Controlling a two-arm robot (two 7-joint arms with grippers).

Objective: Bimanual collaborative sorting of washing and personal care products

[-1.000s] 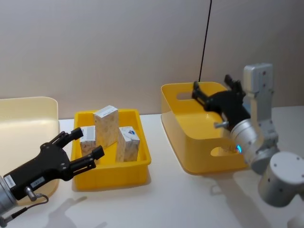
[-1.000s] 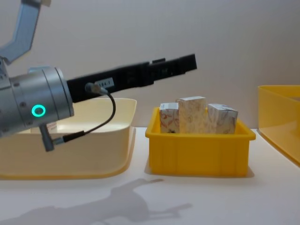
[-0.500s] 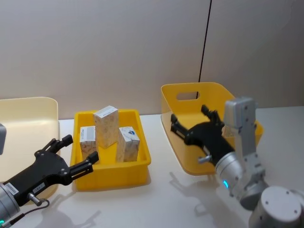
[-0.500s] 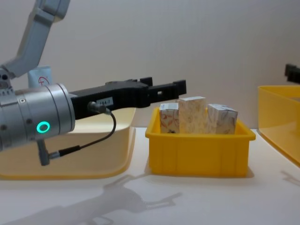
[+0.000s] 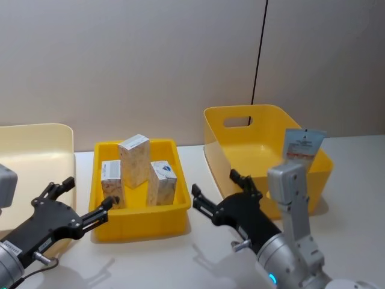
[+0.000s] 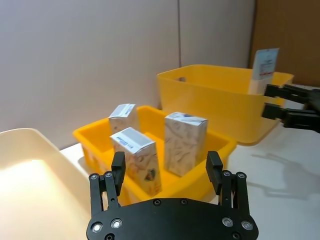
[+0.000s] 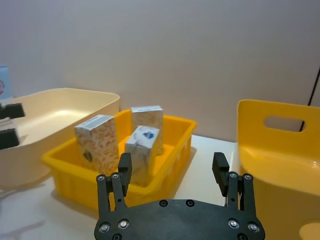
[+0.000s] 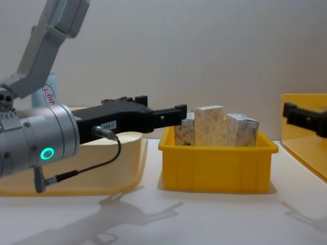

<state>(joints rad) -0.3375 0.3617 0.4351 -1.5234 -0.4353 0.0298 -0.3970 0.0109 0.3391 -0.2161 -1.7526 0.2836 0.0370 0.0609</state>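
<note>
Three whitish marbled cartons (image 5: pixel 134 159) (image 6: pixel 185 142) (image 7: pixel 96 142) (image 8: pixel 209 125) stand upright in a small yellow bin (image 5: pixel 141 226). A pale tube (image 5: pixel 304 144) (image 6: pixel 265 62) leans inside the large yellow bin (image 5: pixel 240 123). Another tube with a red round mark (image 8: pixel 46 92) stands in the cream bin (image 8: pixel 102 168). My left gripper (image 5: pixel 89 194) (image 6: pixel 166 165) (image 8: pixel 158 108) is open and empty, just left of the small bin. My right gripper (image 5: pixel 215 186) (image 7: pixel 172 165) (image 8: pixel 294 113) is open and empty, low between the two yellow bins, pointing at the cartons.
The cream bin (image 5: pixel 36 150) sits at the far left and the large yellow bin at the right, with the small bin between them. White tabletop (image 5: pixel 180 259) lies in front of the bins. A black cable (image 5: pixel 260 48) hangs against the back wall.
My right gripper has come away from the large yellow bin, down and left to the gap beside the small bin. My left gripper has drawn back and lowered. The tube in the large bin now shows.
</note>
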